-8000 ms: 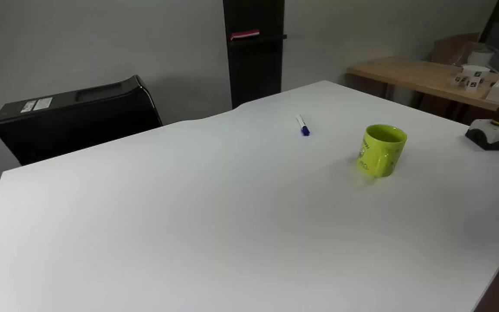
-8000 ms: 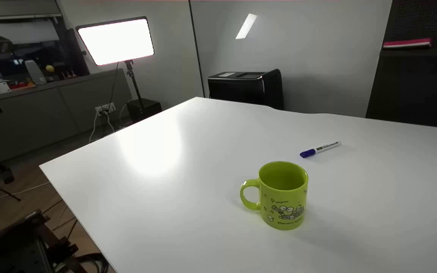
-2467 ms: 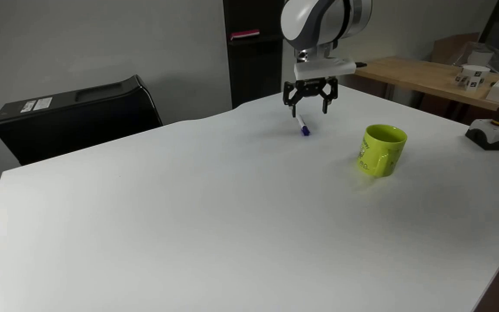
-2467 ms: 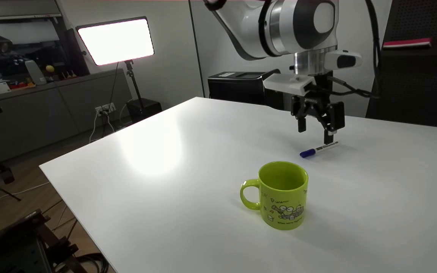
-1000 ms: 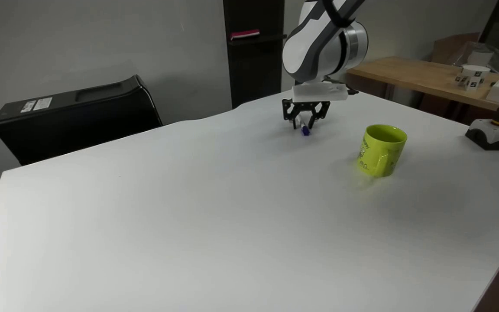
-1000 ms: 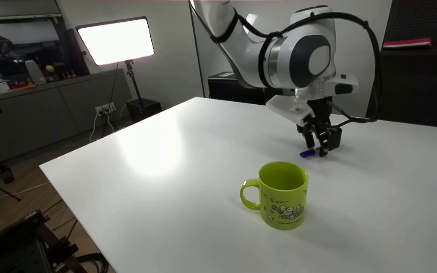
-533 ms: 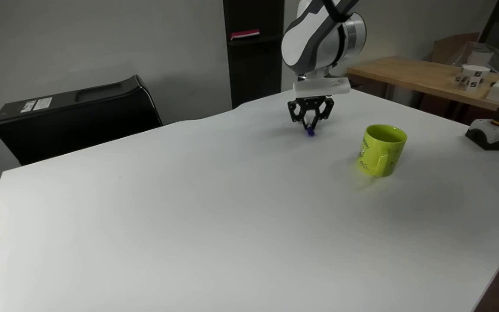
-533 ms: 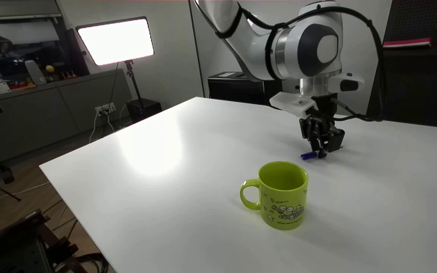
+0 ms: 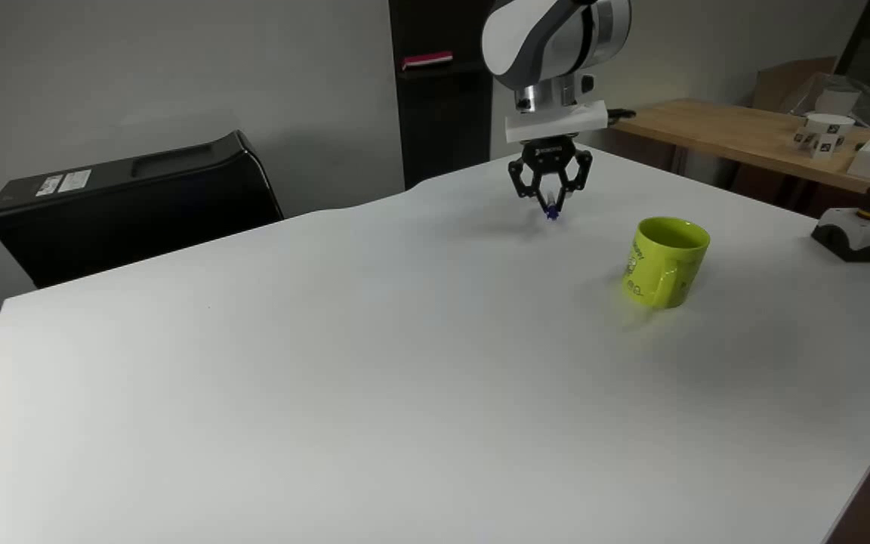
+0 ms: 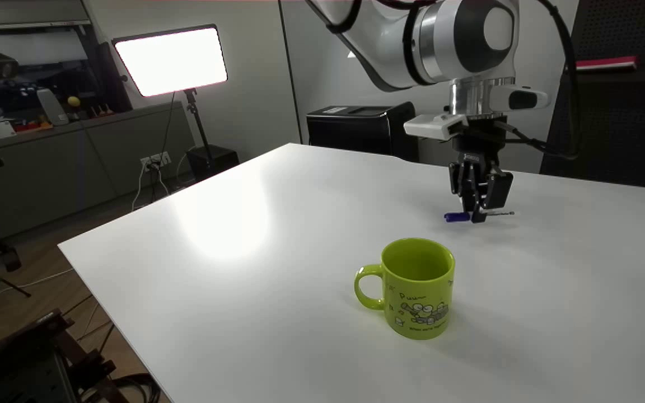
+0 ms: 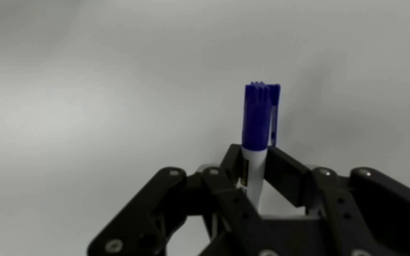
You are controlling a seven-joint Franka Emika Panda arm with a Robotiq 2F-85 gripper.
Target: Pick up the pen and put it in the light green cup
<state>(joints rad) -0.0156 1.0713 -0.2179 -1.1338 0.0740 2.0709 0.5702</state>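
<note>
My gripper [image 11: 254,153] is shut on the pen, its two black fingers [image 11: 285,174] pressing the white barrel just below the blue cap of the pen [image 11: 256,121]. In an exterior view the pen [image 10: 457,216] lies roughly level across the fingertips, cap to one side and whitish end to the other, and seems slightly above the white table. Part of the barrel is hidden behind the fingers. The light green cup [image 9: 661,264] stands upright on the table, apart from the gripper; its printed side and handle show in an exterior view [image 10: 419,296]. The wrist view does not include the cup.
A white and black box with a dark knob [image 9: 864,227] sits on the table near its edge, beyond the cup. A wooden side table [image 9: 707,125] with white boxes stands behind. A black case [image 9: 133,204] is past the white table's far edge.
Over the last second my jaws have closed on the pen. The gripper has then risen a little, and the pen has come up and swung slightly with it. The cup has stayed put.
</note>
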